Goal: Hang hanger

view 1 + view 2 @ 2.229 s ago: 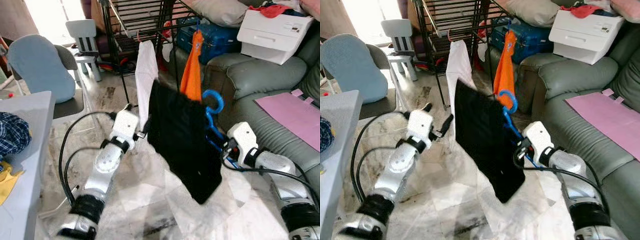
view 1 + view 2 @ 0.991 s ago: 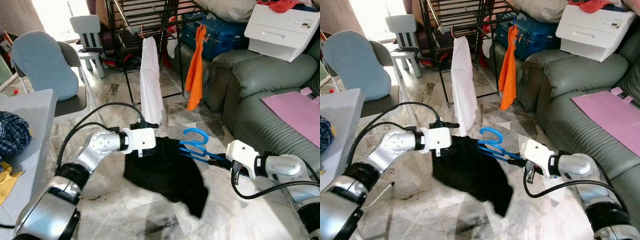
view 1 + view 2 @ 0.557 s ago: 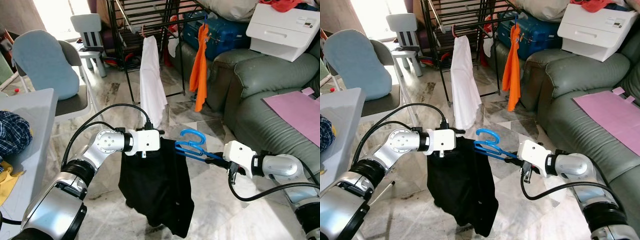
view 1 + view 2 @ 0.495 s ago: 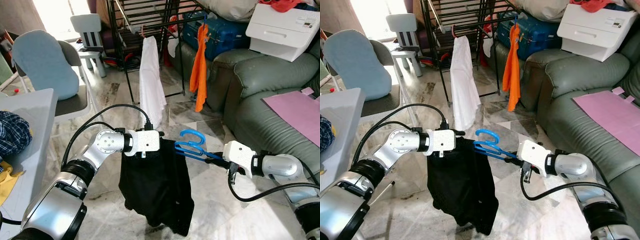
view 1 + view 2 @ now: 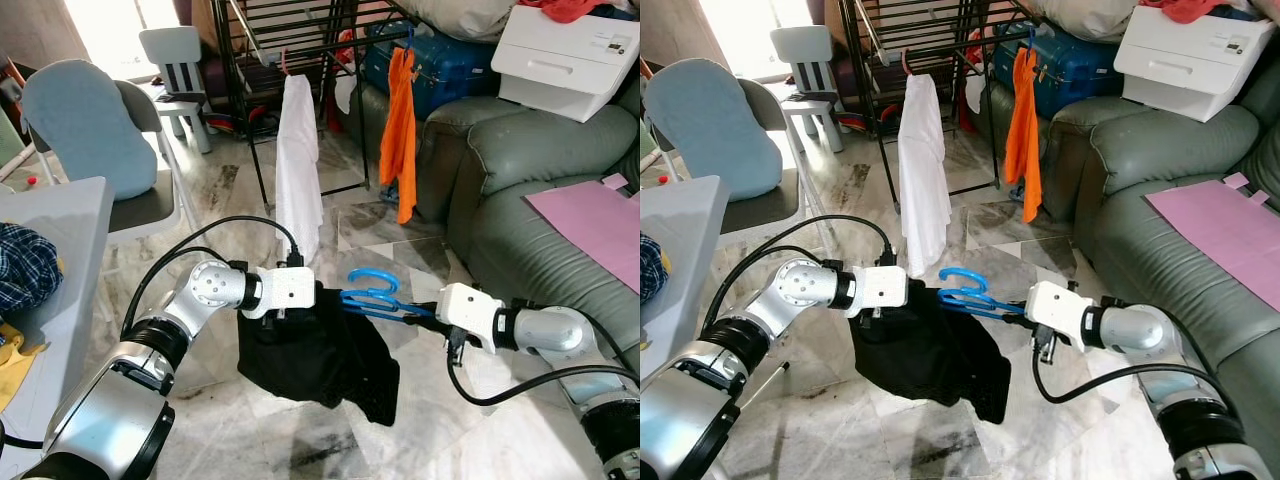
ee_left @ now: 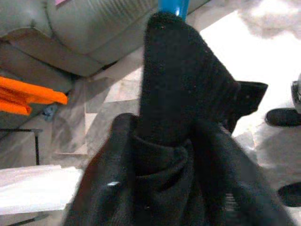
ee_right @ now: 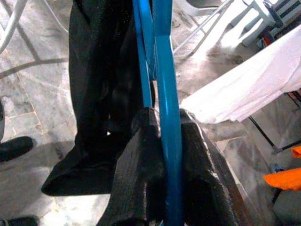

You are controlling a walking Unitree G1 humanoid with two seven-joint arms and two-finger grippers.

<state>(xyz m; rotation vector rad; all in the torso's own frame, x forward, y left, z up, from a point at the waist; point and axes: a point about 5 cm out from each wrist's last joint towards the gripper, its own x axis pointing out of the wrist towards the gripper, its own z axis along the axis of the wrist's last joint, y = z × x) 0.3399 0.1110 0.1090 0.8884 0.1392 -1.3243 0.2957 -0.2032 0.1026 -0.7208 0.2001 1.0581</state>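
Observation:
A blue plastic hanger (image 5: 368,293) is held low over the marble floor, its hook pointing up. My right gripper (image 5: 427,311) is shut on one end of it; in the right wrist view the blue bar (image 7: 165,117) runs between the fingers. A black garment (image 5: 320,355) hangs bunched from the hanger's other end. My left gripper (image 5: 316,296) is shut on the cloth there, and the black fabric (image 6: 155,188) wraps its finger. Behind stands a black drying rack (image 5: 300,45) with a white garment (image 5: 298,160) and an orange one (image 5: 400,130) hanging from it.
A green sofa (image 5: 520,160) with a pink sheet (image 5: 598,222) and a white box (image 5: 565,60) is on the right. A blue suitcase (image 5: 440,60) sits behind the orange garment. On the left are a chair with a blue cushion (image 5: 85,125) and a grey table (image 5: 60,250).
Both grippers have dropped slightly with the hanger. The black garment, hanging long before, now hangs bunched up and shorter.

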